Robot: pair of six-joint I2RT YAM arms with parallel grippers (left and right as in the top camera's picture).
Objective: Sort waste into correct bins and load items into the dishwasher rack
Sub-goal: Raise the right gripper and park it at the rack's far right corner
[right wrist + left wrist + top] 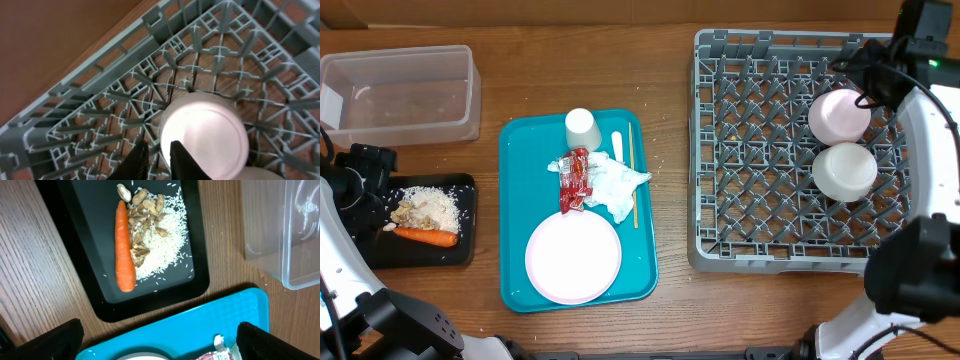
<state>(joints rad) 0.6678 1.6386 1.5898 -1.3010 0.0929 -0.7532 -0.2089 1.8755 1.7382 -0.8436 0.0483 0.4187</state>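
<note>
The rack is a big grey plastic square. Its walls are full of holes, and rows of little pegs stand up inside. Two round, smooth bowls sit in it near its right side. The pink bowl is at the back and the white bowl is just beside it, nearer the front. The right gripper hangs above the pink bowl's edge. Its two thin fingers are close together with nothing between them.

The left gripper is wide open and holds nothing. It hangs by the black tray, which is flat and shiny with low sides. On that tray lie a long orange carrot, a heap of tiny white rice and brown lumpy scraps, all touching. The see-through tub with round corners stands behind it.

On the teal tray are:
- a small white cup
- a crinkly red wrapper
- a soft, crumpled napkin
- a white fork
- a thin, straight wooden stick
- a flat, round, pale pink plate
</note>
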